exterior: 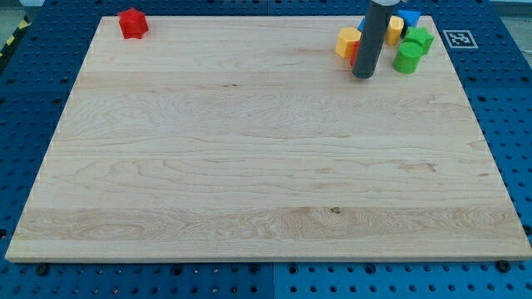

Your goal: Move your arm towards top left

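Bare pale wood fills the view's bottom and middle, part of a wide table (249,166) resting on a blue pegboard surface (33,91). At the view's top right a dark rod comes down, and its tip (363,76) touches the wood just beside a tight cluster of blocks: a yellow block (347,41) to its left, a sliver of red block (353,56) at its edge, a second yellow block (393,31), a blue block (409,17), a green block (420,39) and a green cylinder (407,58) to its right. A red block (132,22), well apart, sits at the top left corner. No end effector with jaws shows, only the rod. Judging by looks, the rod is stiff and slides freely, with nothing to grasp. A black-and-white square marker (458,38) lies beyond the table; no writing is legible.
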Robot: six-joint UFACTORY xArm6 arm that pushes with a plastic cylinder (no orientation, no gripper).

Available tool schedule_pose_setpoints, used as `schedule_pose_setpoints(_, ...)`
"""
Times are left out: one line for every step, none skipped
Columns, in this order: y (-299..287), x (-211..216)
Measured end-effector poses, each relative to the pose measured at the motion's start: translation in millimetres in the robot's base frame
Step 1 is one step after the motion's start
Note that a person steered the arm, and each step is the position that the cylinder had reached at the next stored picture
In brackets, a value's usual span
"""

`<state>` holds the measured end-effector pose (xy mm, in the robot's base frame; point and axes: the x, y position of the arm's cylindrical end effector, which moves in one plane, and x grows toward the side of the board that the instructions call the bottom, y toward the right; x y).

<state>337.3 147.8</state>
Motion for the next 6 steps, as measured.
schedule_pose_setpoints(0.0, 1.0)
schedule_pose_setpoints(-2.2, 2.7)
schedule_pose_setpoints(-2.2, 2.0)
schedule_pose_setpoints(-43.5, 0.6)
schedule_pose_setpoints(-156.7, 6.3)
schedule_pose_setpoints(-278.2, 0.8)
